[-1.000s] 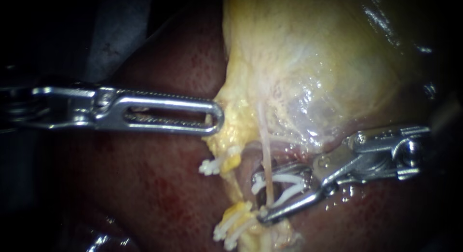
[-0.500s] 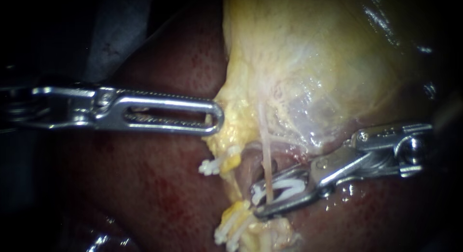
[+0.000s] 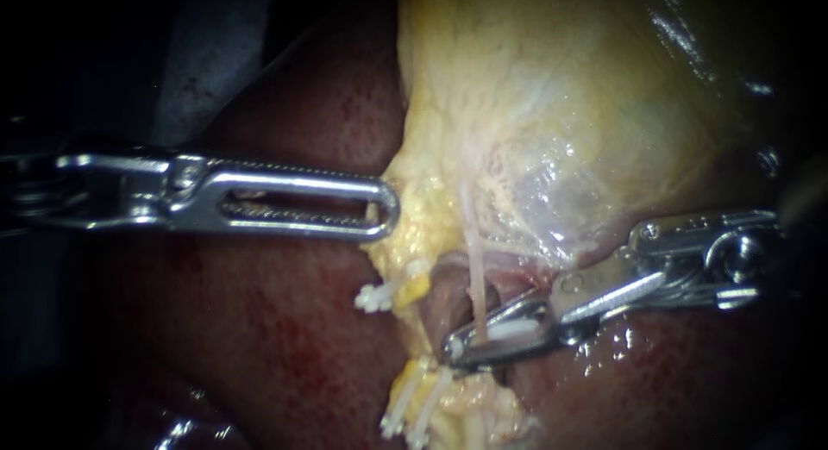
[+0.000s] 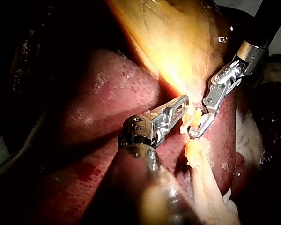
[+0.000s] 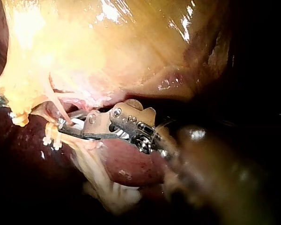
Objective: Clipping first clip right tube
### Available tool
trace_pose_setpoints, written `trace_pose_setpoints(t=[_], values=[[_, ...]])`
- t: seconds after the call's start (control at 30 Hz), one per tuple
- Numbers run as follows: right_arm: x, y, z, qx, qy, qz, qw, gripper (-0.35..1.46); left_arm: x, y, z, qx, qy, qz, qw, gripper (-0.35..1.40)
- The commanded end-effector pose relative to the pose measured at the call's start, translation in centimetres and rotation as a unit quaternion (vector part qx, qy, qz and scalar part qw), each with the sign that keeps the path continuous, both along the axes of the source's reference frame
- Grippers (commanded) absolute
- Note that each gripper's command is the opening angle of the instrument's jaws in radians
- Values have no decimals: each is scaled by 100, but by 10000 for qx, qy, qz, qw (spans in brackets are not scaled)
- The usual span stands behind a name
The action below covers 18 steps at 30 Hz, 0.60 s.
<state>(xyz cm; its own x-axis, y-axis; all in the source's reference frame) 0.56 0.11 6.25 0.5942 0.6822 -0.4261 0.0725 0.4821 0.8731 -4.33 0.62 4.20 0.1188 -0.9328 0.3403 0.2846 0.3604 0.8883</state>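
The thin pale right tube (image 3: 473, 269) runs down from the yellow gallbladder (image 3: 552, 114) into the jaws of my right instrument (image 3: 457, 348). Those jaws are squeezed nearly together on a white clip (image 3: 513, 331) that straddles the tube. The right wrist view shows the same jaws (image 5: 65, 126) with the clip (image 5: 77, 123) at the tube. My left instrument (image 3: 390, 210) has slotted jaws shut on the gallbladder's yellow edge, holding it leftward. In the left wrist view its jaws (image 4: 183, 104) lie beside the right instrument (image 4: 193, 133).
Dark red liver (image 3: 259, 329) lies under and around everything. One white clip (image 3: 375, 296) sits on the yellow strand to the left of the right tube. Two more white clips (image 3: 414, 407) sit lower on that strand. Glossy fluid wets the liver by the right instrument.
My right instrument's jaws have closed from wide open to nearly together, flattening the white clip around the right tube. The left instrument has not moved.
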Motion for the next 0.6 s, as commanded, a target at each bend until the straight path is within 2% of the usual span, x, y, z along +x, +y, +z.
trace_pose_setpoints(t=[0.03,0.6], values=[[0,0,0,16,1,-15,10000,-30,0,0,0,0,0,0,10000,-35],[-1,-3,2,61,0,-67,10000,-30,0,1,1,0,0,0,10000,-35]])
